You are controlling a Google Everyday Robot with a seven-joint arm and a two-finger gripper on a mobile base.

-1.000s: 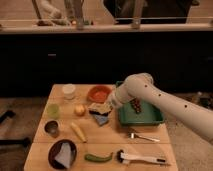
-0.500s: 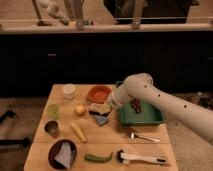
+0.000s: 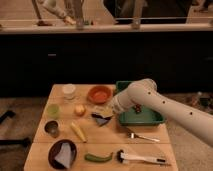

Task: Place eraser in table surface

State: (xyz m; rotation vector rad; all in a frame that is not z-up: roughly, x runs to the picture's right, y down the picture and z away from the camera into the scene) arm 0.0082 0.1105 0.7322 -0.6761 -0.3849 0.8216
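Observation:
My arm reaches in from the right, across the green tray's left end. My gripper (image 3: 109,111) is at its tip, well above the middle of the table surface (image 3: 115,145), a light wooden plank top. A small tan-topped eraser (image 3: 101,110) sits right at the gripper's tip, and the gripper looks shut on it. Below the eraser lies a blue-grey pad (image 3: 103,120). The wrist hides the fingers themselves.
The green tray (image 3: 145,119) stands right of the gripper, an orange bowl (image 3: 99,94) behind it. A round yellow fruit (image 3: 79,109), green cup (image 3: 53,111), white cup (image 3: 69,91) and metal cup (image 3: 51,128) lie left. A fork (image 3: 142,136), brush (image 3: 142,159), green pepper (image 3: 98,158) and dark bowl (image 3: 62,153) lie in front.

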